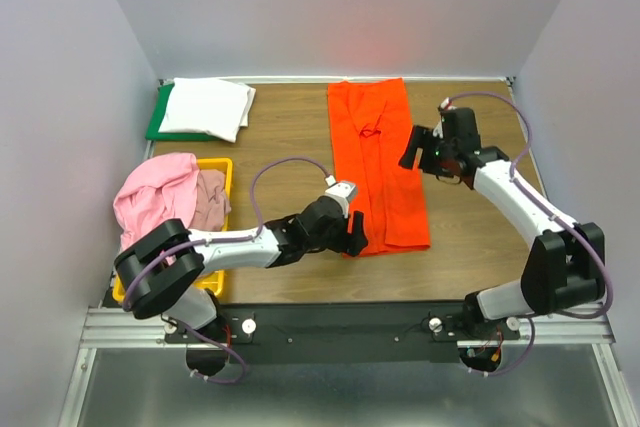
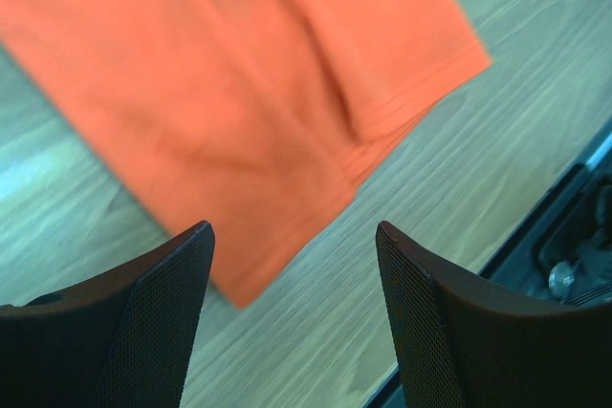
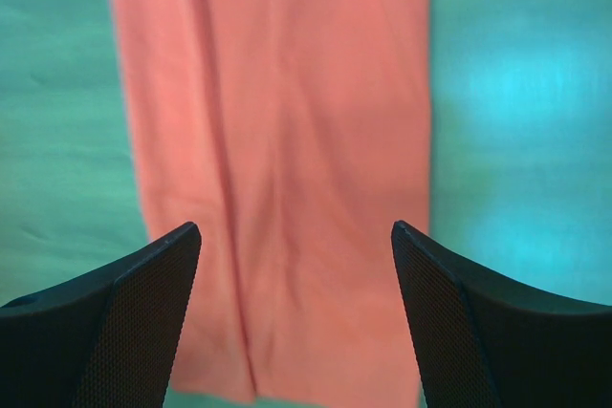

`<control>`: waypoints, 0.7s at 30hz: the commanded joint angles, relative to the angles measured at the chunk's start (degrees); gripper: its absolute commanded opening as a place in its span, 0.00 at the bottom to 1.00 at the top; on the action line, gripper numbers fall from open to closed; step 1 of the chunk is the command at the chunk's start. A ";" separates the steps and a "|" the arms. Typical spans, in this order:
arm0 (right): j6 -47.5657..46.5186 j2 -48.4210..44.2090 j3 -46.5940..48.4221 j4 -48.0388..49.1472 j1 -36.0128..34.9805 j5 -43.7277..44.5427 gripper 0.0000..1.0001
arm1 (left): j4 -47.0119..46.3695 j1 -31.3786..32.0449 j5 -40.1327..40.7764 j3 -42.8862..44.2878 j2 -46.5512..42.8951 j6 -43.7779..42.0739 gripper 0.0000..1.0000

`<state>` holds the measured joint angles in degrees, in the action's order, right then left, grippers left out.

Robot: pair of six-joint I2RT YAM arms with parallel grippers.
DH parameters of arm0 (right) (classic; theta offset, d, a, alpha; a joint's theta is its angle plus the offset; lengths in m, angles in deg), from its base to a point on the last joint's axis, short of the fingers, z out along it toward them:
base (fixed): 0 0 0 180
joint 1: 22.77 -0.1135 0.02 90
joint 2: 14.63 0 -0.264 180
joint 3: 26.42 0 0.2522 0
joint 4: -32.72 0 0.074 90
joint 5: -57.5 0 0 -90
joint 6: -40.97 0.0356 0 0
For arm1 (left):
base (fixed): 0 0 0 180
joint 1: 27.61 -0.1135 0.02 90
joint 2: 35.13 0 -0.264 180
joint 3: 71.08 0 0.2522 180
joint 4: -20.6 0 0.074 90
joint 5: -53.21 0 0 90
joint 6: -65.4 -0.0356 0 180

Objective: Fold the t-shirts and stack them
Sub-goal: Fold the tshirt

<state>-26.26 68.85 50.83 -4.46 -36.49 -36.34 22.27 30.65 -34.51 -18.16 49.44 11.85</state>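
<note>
On my rig I log left arm (image 1: 230,243) and right arm (image 1: 512,199): white tubular links, bulky black joint housings, thin lilac cables (image 1: 290,161) looped alongside. Black wedge-shaped fingers (image 2: 143,332), mesh-textured inside.

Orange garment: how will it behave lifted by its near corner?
Likely floppy: the bright orange cloth garment lies flat in a long folded strip, so a corner lift would probably drape and unfold it. Thin layers suggest it is light. Pushed, it may bunch rather than slide.
</note>
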 commanded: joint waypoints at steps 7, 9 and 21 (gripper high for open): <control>4.39 -11.75 -16.98 -10.93 -0.52 3.57 0.84 | 3.75 -0.25 3.08 -3.74 -3.72 3.54 0.75; 4.83 -12.03 -17.86 -12.69 -0.44 3.49 0.82 | 3.75 -0.34 2.99 -4.00 -3.37 4.42 0.75; 7.38 -9.49 -20.24 -15.42 -1.66 1.02 0.60 | 4.01 -1.39 4.48 -6.55 -5.21 7.41 0.72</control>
<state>-20.27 57.75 30.98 -17.75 -37.34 -34.87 26.13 29.76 -32.54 -23.99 46.38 17.91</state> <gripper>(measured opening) 0.629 0.731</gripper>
